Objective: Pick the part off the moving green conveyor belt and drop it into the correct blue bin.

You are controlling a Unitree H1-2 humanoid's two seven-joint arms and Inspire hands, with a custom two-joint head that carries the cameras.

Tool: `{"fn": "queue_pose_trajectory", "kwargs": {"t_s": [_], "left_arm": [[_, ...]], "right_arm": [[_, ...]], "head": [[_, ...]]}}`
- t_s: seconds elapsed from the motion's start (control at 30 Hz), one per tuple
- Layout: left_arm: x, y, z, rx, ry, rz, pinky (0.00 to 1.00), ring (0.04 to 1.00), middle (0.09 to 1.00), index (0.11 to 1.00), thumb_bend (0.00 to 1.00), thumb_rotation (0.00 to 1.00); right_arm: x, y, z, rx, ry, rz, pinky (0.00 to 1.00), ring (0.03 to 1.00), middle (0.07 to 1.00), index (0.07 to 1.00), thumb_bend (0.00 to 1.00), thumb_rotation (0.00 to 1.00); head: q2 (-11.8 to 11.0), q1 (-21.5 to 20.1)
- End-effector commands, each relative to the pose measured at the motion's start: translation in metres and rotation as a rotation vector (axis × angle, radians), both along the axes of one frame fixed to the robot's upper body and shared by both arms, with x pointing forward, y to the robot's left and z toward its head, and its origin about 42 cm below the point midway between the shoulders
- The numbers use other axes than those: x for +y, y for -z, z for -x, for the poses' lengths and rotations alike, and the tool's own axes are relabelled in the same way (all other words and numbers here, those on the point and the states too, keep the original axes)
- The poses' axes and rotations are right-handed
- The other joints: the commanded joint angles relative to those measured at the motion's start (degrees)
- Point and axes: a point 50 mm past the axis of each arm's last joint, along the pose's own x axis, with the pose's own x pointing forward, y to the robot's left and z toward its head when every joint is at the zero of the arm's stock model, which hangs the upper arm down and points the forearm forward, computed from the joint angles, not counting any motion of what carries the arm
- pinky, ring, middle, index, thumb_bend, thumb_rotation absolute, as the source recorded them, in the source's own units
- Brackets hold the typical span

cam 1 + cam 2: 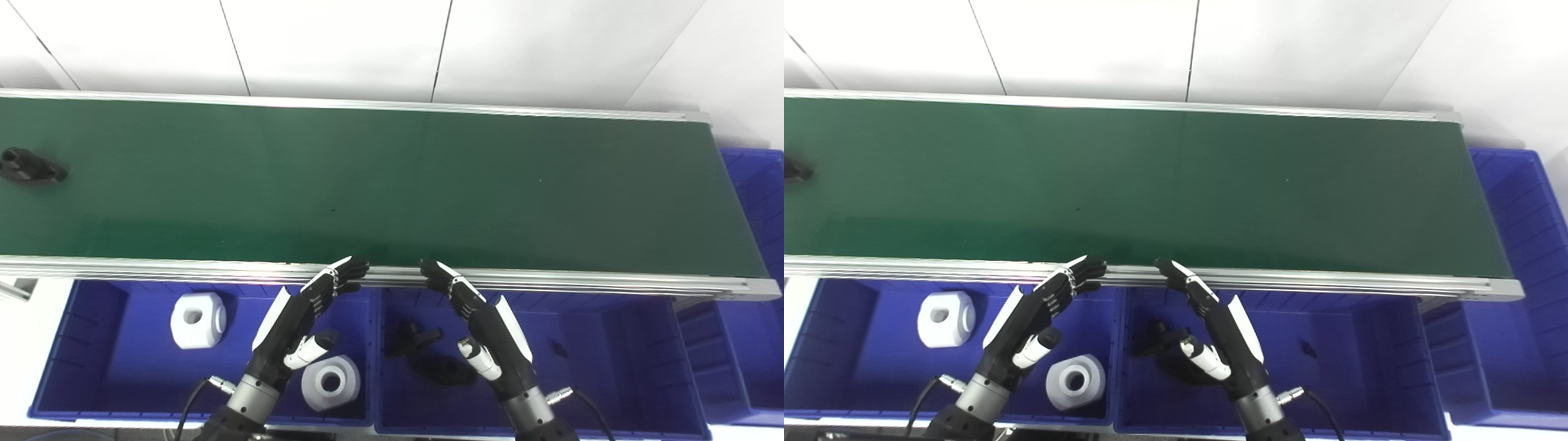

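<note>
A black part (32, 166) is seen lying on the green conveyor belt (392, 184) at its far left end, well apart from both hands; in the right eye view it is almost cut off by the picture's edge, so its shape can be judged only roughly there.

The left hand (300, 321) is held over the left blue bin (92, 392), its fingers (346, 272) stretched out and close together, with the tips at the belt's near aluminium rail (551, 280). Nothing is held in it. The right hand (484, 321) is held in the same manner over the middle blue bin (612, 367), its fingers (438, 272) extended and close together toward the same rail, and it is likewise empty. The two sets of fingertips are pointed toward each other, with a gap left between them.

Two white parts are seen in the left blue bin: one (197, 319) toward its back left, the other (331, 383) near the front, just beside the left wrist. Black parts (429, 355) are lying in the middle blue bin, partly hidden by the right hand, and a small dark piece (560, 349) is seen farther right in it. A further blue bin (759, 245) is placed past the belt's right end.
</note>
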Motion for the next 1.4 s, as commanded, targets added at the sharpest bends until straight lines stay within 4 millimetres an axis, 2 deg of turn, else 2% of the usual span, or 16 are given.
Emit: {"fn": "queue_pose_trajectory", "kwargs": {"t_s": [0.0, 0.57, 1.37], "left_arm": [[0.0013, -0.0072, 0.0004, -0.054, 0.005, 0.016, 0.83, 0.874, 0.866, 0.845, 0.85, 0.89], [0.0008, -0.007, 0.0015, -0.055, 0.001, 0.004, 0.81, 0.859, 0.857, 0.84, 0.86, 0.9], [0.0015, -0.0061, 0.0022, -0.049, 0.003, 0.012, 0.82, 0.863, 0.859, 0.844, 0.86, 0.89]], "right_arm": [[0.0034, -0.0071, -0.0017, -0.039, 0.004, -0.028, 0.86, 0.902, 0.904, 0.865, 0.82, 0.96], [0.0038, -0.0056, 0.0004, -0.032, 0.01, -0.027, 0.85, 0.897, 0.902, 0.861, 0.82, 0.95], [0.0049, -0.0041, 0.0014, -0.029, 0.012, -0.023, 0.84, 0.89, 0.898, 0.864, 0.81, 0.94]], "head": [[-0.09, 0.0], [-1.01, -0.12], [-1.2, -0.38]]}}
